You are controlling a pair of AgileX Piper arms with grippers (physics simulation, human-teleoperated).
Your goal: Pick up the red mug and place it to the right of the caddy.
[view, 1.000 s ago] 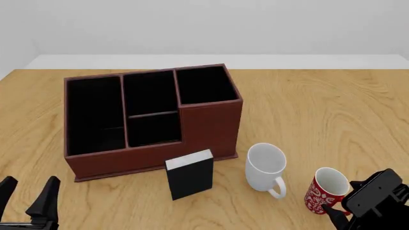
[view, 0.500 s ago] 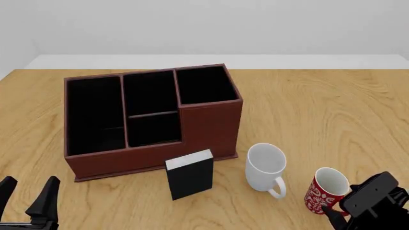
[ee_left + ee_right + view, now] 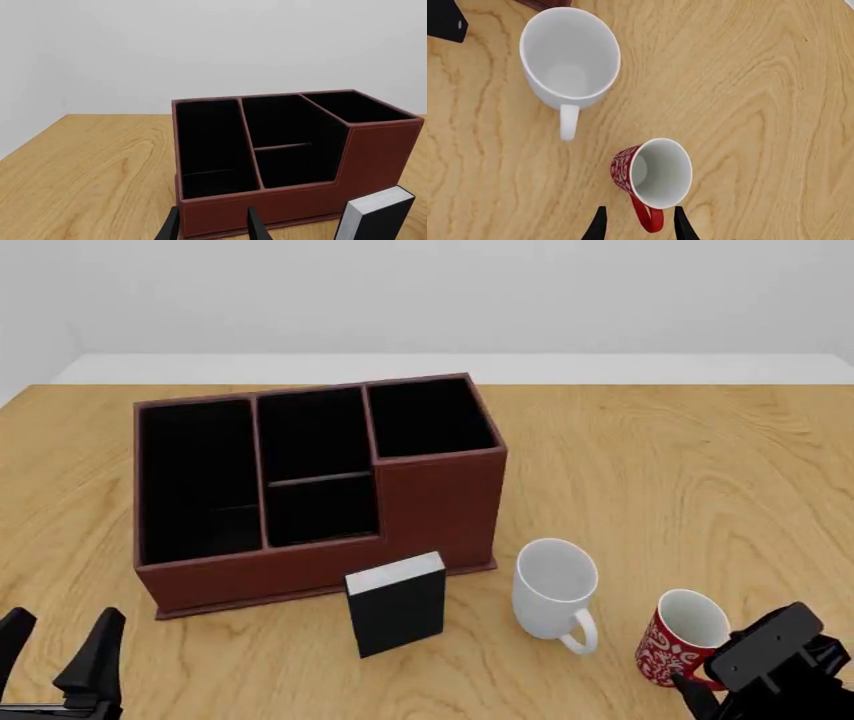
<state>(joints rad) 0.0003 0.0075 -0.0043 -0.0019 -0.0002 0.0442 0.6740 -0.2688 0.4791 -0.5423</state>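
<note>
Red mug [image 3: 683, 638]: upright on the table [image 3: 667, 470], near its front right corner, just right of the white mug [image 3: 555, 590] and well apart from the caddy [image 3: 314, 485].

Your right gripper [image 3: 639, 227]: jaws narrowly parted, one finger on each side of the mug's handle; contact seems unlikely, but you can't confirm it here.

Your left gripper [image 3: 60, 655]: low at front left, jaws apart, holding nothing.

Black box [image 3: 396, 602]: standing before the caddy.
</note>
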